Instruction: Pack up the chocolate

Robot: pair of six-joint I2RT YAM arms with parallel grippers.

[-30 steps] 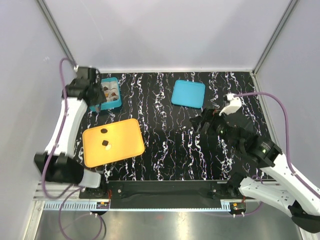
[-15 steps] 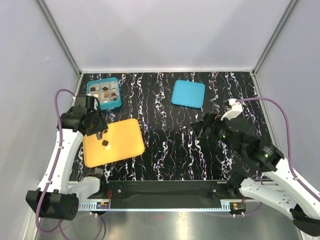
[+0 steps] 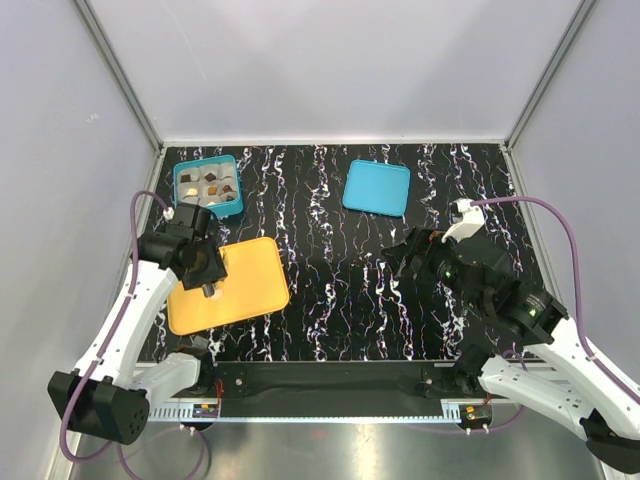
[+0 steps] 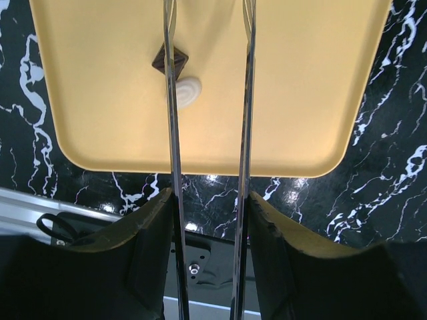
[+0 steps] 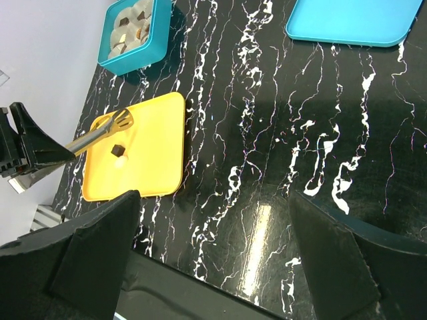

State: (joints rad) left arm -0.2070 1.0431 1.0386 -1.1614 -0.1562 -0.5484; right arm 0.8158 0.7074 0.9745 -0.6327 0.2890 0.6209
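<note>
Over the tray [image 4: 300, 100], the left gripper [image 4: 210, 200] clamped tongs [image 4: 245, 100], blades apart; the right gripper [image 5: 213, 197] gaped wide. A blade crossing the dark chocolate [image 4: 179, 59] might knock it aside.

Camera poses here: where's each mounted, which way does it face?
Top external: above and behind the robot, looking down on the table; left arm and right arm show.
Left wrist: on the left arm, looking down past the left claw and its tongs onto the orange tray.
Right wrist: on the right arm, looking across the table toward the teal box and lid; the open right claw frames the bottom.
Shared: both wrist views show the tray's dark chocolate.
</note>
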